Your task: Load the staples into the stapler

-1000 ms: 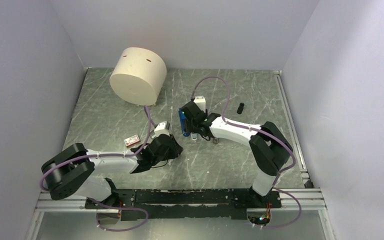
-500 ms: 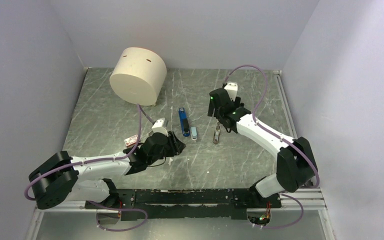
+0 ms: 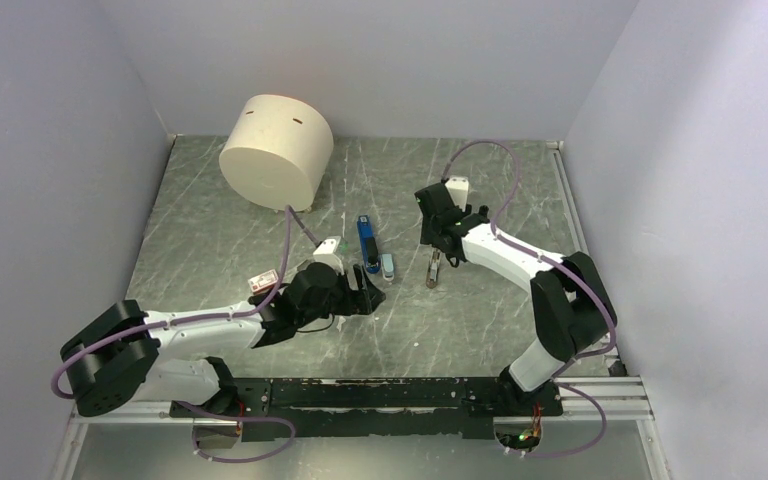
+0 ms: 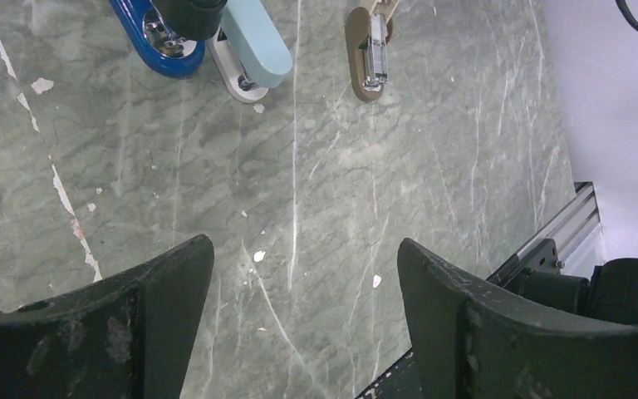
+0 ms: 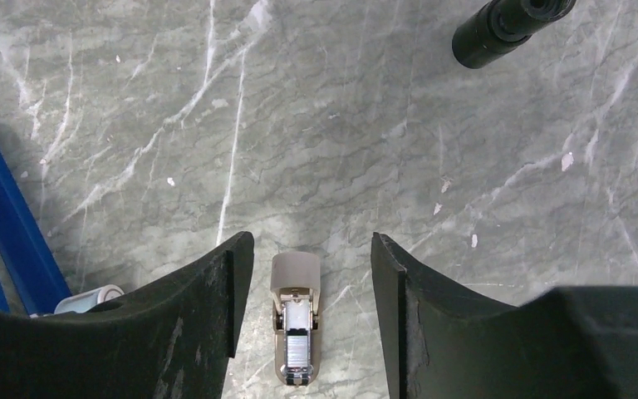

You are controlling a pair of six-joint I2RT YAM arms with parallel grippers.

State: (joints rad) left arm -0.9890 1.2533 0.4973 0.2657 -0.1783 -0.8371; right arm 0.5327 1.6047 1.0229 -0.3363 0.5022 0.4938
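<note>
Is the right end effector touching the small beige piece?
Apart. Right wrist view: the beige piece lies between the right end effector's open fingers, bare table showing on both sides.

The surface (image 3: 220, 230) is grey-green with a marble pattern, thin white veins and scattered white chips. The stapler (image 3: 365, 243) is bright blue with a black inner arm and silvery metal. Just beside it, the pale-blue piece (image 3: 388, 266) has a whitish base, and the beige piece (image 3: 432, 270) carries silver metal. The small box (image 3: 263, 282) is red and white. Near the far left corner the drum (image 3: 275, 150) is cream with two dark slots; the little cylinder (image 3: 481, 215) is black.
</note>
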